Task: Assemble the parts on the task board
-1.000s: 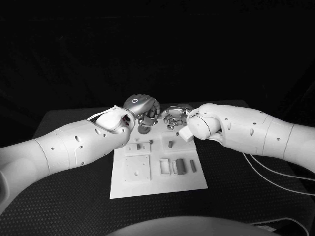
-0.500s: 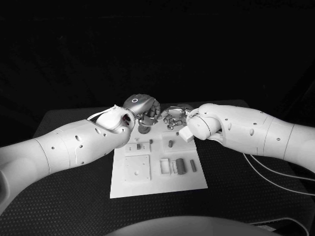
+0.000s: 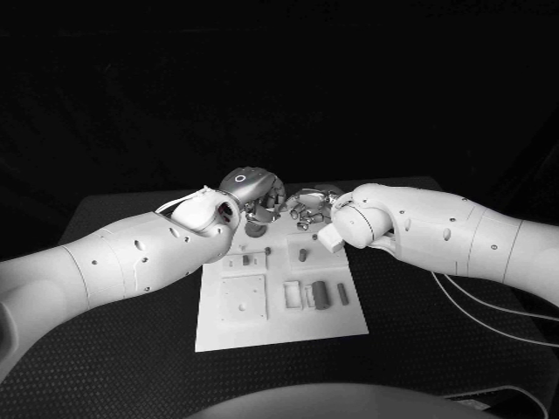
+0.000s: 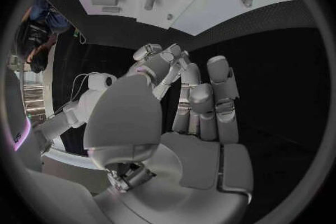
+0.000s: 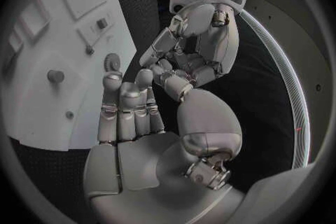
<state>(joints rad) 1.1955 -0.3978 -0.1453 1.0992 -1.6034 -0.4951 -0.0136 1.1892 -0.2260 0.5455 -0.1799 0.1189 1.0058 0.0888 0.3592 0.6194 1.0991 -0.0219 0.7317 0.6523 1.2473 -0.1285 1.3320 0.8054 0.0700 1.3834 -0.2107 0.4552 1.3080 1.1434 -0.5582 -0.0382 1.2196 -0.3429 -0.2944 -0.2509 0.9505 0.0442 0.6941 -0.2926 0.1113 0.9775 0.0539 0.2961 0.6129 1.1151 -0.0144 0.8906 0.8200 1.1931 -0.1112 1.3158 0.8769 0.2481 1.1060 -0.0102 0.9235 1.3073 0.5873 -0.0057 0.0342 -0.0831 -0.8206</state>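
Both hands meet over the far end of the white task board (image 3: pixel 277 301), which lies in the middle of the black surface (image 3: pixel 116 349); the left hand (image 3: pixel 253 188) and the right hand (image 3: pixel 310 204) sit fingertip to fingertip, and whether anything is pinched between them cannot be told. In the wrist views each hand's fingers are bent with empty palms. The small parts (image 3: pixel 315 295) lie on the near half of the board, a round toothed part (image 5: pixel 112 61) stands on it close to the right hand's fingertips
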